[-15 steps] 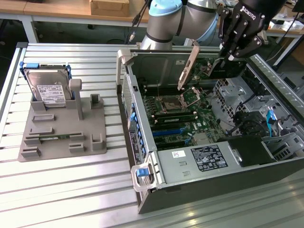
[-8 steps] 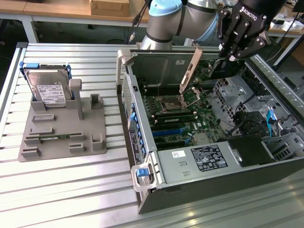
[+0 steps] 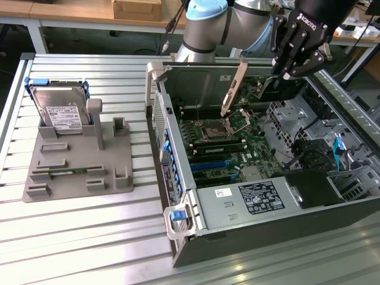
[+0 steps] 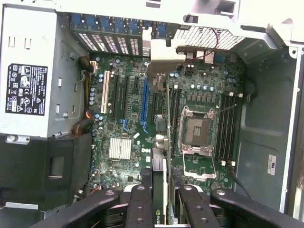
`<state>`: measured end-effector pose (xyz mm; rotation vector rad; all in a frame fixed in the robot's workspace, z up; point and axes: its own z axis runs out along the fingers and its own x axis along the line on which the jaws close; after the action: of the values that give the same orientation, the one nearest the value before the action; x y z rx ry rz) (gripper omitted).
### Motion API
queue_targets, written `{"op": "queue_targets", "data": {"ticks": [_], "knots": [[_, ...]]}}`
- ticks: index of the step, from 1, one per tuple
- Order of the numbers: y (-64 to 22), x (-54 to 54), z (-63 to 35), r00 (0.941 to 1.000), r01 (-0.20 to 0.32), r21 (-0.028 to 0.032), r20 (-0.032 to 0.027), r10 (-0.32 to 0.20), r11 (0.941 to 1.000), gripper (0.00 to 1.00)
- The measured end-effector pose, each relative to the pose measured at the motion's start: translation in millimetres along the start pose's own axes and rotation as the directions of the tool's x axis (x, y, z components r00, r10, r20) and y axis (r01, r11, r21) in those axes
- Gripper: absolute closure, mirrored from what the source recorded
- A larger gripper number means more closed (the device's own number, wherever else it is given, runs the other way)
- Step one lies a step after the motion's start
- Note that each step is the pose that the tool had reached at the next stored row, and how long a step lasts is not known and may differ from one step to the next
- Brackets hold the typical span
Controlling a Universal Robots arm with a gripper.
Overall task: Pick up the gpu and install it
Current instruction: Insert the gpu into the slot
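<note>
And here is the black, multi-jointed robot gripper (image 3: pixel 295 70) over the open black steel computer case (image 3: pixel 261 237), clamped narrow on the gpu (image 3: pixel 233 88), a thin flat green card with a black block on one face. From the wrist, the matte black fingers (image 4: pixel 140 205) press on both faces of the card. Its slim silvery-beige metal bracket hangs tilted at the far end (clear in the exterior view), above the green motherboard (image 3: pixel 249 139) with its fine solder texture. Seen edge-on from the wrist, the card runs between the long blue plastic slot (image 4: pixel 143 102) and the square metal-framed processor socket (image 4: pixel 197 130). A boxy silver power supply with a printed label (image 3: pixel 256 199) sits in the case's near corner. At the exterior view's left, well apart, a moulded grey plastic fixture (image 3: pixel 80 169) props up a silver hard drive with a white label (image 3: pixel 59 113), all on a ribbed aluminium table (image 3: pixel 89 237).
</note>
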<state>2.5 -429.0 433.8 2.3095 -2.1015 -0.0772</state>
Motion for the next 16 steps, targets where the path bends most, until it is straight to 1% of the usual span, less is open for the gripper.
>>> {"op": "queue_targets", "data": {"ticks": [16], "knots": [[-0.2,0.1,4.6,1.0000,0.000,0.0000,0.0001,0.000,1.0000,0.74]]}}
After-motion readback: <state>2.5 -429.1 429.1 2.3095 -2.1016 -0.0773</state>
